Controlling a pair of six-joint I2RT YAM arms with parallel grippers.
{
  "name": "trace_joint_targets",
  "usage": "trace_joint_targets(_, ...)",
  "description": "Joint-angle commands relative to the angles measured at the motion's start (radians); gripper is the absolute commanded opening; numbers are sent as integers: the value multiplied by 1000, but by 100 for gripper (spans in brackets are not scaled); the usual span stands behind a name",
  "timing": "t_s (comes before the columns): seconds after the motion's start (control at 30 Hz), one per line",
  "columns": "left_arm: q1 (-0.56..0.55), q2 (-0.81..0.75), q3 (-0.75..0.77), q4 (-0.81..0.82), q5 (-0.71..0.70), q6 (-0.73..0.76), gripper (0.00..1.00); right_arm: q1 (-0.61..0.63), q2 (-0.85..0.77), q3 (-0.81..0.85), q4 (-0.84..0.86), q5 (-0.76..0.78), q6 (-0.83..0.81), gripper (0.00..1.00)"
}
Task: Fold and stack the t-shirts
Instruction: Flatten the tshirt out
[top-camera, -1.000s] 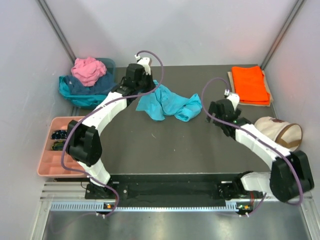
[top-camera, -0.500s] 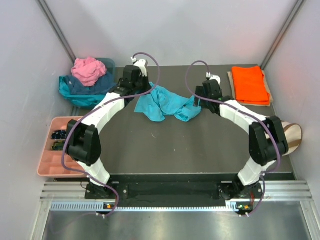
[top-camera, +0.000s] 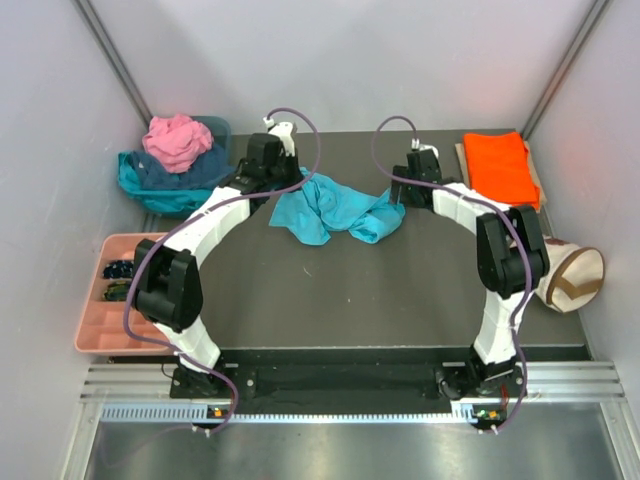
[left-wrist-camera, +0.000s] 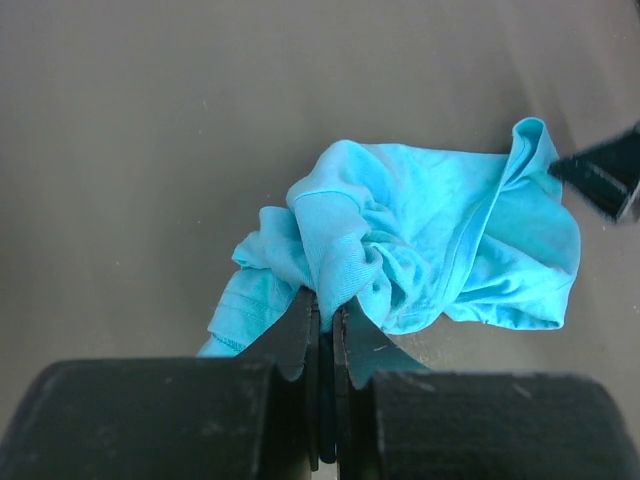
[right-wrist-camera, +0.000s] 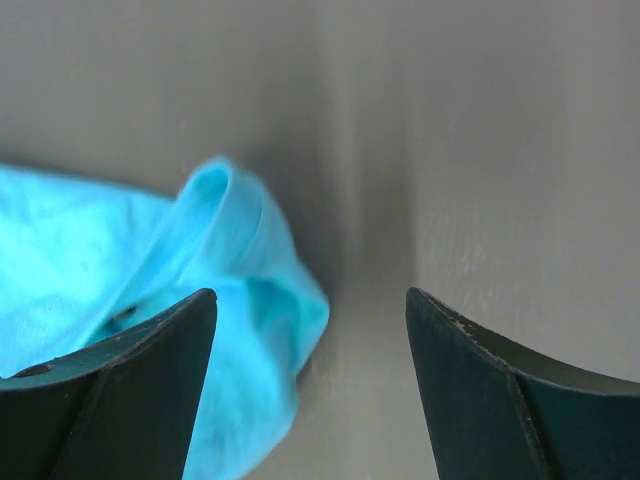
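Observation:
A bright turquoise t-shirt (top-camera: 335, 210) lies crumpled on the dark table toward the back. My left gripper (top-camera: 288, 186) is shut on a bunched fold at its left end; in the left wrist view that cloth (left-wrist-camera: 400, 240) comes up out of the closed jaws (left-wrist-camera: 325, 305). My right gripper (top-camera: 401, 196) stands open at the shirt's right end. In the right wrist view the shirt's edge (right-wrist-camera: 235, 270) lies just inside the left finger, with bare table across the rest of the gap (right-wrist-camera: 310, 300). An orange t-shirt (top-camera: 500, 168) lies folded at the back right. Pink, navy and teal t-shirts (top-camera: 175, 155) are heaped at the back left.
A pink compartment tray (top-camera: 100, 325) sits at the left edge. A cream bag with a brown strap (top-camera: 572, 275) lies on its side at the right, beside the right arm. The orange shirt rests on a tan board (top-camera: 462, 160). Grey walls close in the sides and back.
The right arm has swung from mid-right to the back, up to the turquoise shirt's right end, and its jaws narrowed a little. The left gripper has held its grip in place.

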Motion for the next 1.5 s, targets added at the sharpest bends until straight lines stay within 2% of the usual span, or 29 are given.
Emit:
trace_joint_targets(0.0, 7, -61, -8, 60, 13, 0, 0, -23, 56, 123, -3, -51, -31, 76)
trace_joint_targets(0.37, 17, -67, -23, 71, 19, -12, 0, -28, 62, 123, -28, -161, -26, 76)
trace_joint_targets(0.6, 20, -62, -23, 71, 27, -16, 0, -28, 83, 105, -26, -160, -28, 75)
trace_joint_targets(0.67, 21, -65, -25, 70, 26, -18, 0, -28, 109, 123, -43, -162, -32, 79)
trace_joint_targets(0.73, 24, -65, -28, 71, 23, -18, 0, -28, 125, 145, -54, -160, -34, 79)
trace_joint_targets(0.9, 32, -65, -37, 73, 19, -21, 0, -28, 160, 165, -63, -195, -40, 58)
trace_joint_targets(0.97, 35, -65, -41, 74, 19, -24, 0, -28, 164, 174, -65, -200, -41, 55)
trace_joint_targets(1.03, 37, -67, -45, 77, 23, -24, 0, -31, 169, 177, -68, -204, -44, 35)
trace_joint_targets(1.07, 38, -68, -48, 77, 23, -24, 0, -29, 169, 177, -68, -203, -43, 23)
trace_joint_targets(1.1, 40, -67, -49, 77, 21, -24, 0, -29, 163, 177, -71, -203, -41, 0)
trace_joint_targets(1.3, 50, -73, -52, 73, 0, -21, 0, -29, 79, 151, -72, -197, -40, 0)
trace_joint_targets(1.47, 66, -99, -49, 71, 3, -24, 0, -29, -112, 123, -103, -185, -46, 0)
